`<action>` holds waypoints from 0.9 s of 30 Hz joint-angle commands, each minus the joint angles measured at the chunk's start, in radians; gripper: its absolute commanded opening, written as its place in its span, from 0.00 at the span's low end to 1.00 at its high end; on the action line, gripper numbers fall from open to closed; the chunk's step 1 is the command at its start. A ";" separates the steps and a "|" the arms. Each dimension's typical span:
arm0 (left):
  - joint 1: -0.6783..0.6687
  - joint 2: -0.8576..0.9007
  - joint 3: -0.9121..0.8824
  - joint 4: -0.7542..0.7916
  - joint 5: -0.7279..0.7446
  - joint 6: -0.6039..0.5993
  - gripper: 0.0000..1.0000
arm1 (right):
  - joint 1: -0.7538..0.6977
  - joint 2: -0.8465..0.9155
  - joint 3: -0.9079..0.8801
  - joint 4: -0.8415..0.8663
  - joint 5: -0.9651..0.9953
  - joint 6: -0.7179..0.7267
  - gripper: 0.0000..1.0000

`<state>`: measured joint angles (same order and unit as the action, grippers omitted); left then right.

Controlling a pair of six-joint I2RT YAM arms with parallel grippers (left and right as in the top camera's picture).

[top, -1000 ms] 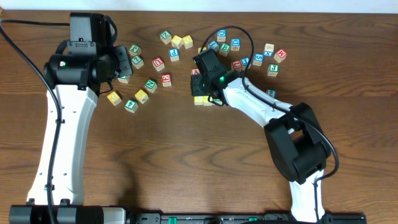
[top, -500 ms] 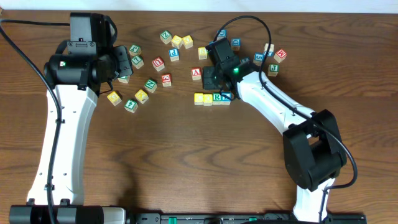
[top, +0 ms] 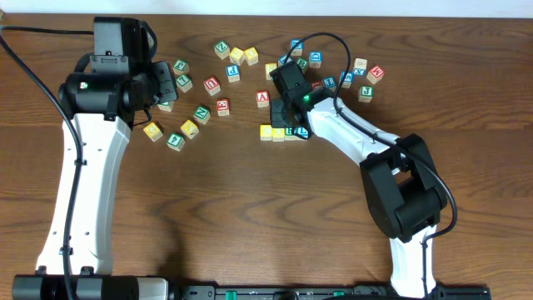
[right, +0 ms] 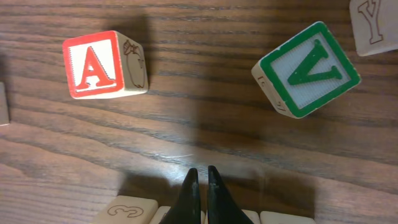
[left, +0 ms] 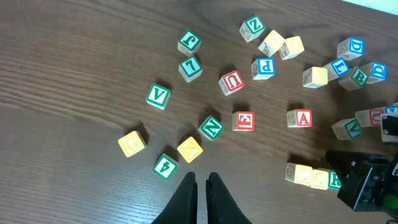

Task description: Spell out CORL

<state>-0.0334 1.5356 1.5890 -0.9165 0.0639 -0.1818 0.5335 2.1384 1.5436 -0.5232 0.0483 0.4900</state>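
Note:
A short row of letter blocks (top: pixel 283 132) lies at mid-table: yellow-faced blocks on the left and a green R and a blue block on the right. It also shows in the left wrist view (left: pixel 311 177) and along the bottom edge of the right wrist view (right: pixel 127 211). My right gripper (right: pixel 200 173) is shut and empty, with its tips just beyond the row. In the overhead view the right gripper (top: pixel 289 117) hides part of the row. My left gripper (left: pixel 200 179) is shut and empty, hovering over loose blocks at the left (top: pixel 169 90). A green L block (left: pixel 190 67) lies loose.
A red A block (right: pixel 102 65) and a green V block (right: pixel 308 68) lie just beyond the right gripper. Several loose blocks are scattered along the back of the table (top: pixel 233 58), with more at the left (top: pixel 187 125) and back right (top: pixel 366 79).
The right arm swung right and back from the row half a second ago, baring it. Now it is back over the row. The left arm has not moved.

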 commanded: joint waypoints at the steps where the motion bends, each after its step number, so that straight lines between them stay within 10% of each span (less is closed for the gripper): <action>1: 0.007 0.008 -0.018 -0.002 -0.013 0.013 0.08 | 0.003 0.004 0.009 0.000 0.030 0.011 0.01; 27: 0.007 0.008 -0.018 -0.003 -0.013 0.013 0.08 | 0.005 0.011 0.009 -0.057 0.028 0.011 0.01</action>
<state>-0.0334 1.5356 1.5890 -0.9165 0.0639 -0.1818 0.5335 2.1384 1.5436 -0.5789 0.0643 0.4900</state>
